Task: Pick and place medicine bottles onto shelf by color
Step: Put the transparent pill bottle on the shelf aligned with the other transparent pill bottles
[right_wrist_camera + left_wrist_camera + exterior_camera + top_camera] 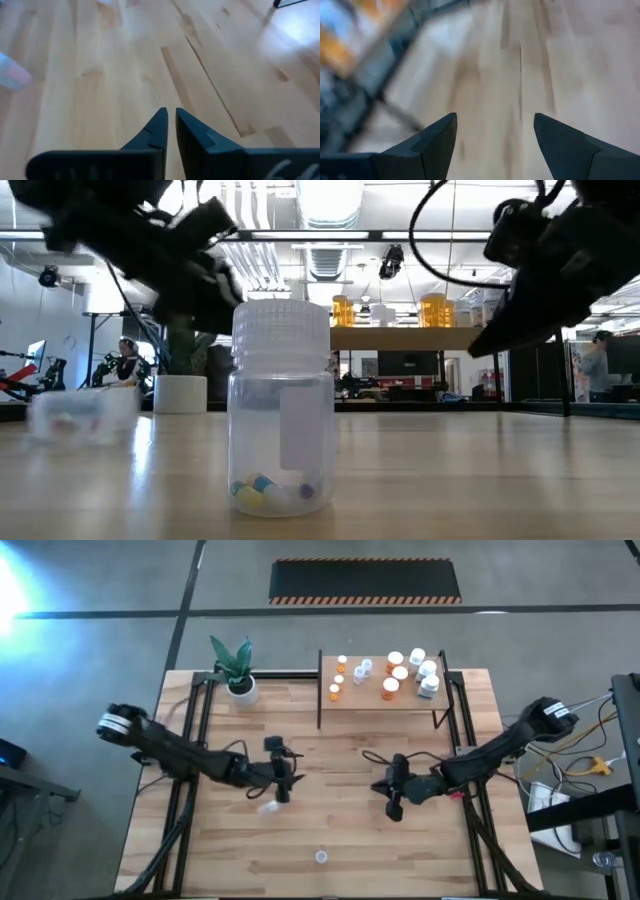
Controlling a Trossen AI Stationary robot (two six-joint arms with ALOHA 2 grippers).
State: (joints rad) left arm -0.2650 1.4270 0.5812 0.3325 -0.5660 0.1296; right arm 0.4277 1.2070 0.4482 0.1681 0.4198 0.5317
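Both arms reached low over the counter [340, 840]; left end effector [495, 137] was spread wide and empty, right end effector [171, 131] clenched on nothing.

We count about ten medicine bottles on the shelf [385, 705], two clear bottles near the grippers, one potted plant [238, 668].

Motion blur is obscuring the counter [520, 60] in the left wrist view. A fallen clear bottle [82, 415] is appearing unfocused, its contents unreadable. Shelf bottles [398, 672] are remaining too small to distinguish.
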